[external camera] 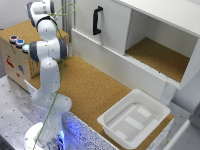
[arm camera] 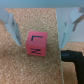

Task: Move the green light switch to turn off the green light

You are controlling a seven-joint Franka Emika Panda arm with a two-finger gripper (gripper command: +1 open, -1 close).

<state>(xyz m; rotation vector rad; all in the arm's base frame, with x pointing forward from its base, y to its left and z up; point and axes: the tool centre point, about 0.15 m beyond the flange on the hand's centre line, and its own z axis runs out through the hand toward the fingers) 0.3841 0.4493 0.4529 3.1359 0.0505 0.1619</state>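
The gripper is spread over a pink block on the cork. The switch cannot be made out; the approach step is judged pending, and relocation toward the button box at the exterior view's left is called for.

Probably a robotics lab: a white jointed robot arm bolted to a perforated metal bench (lower left), beside a mock cork-topped counter with white cabinet.
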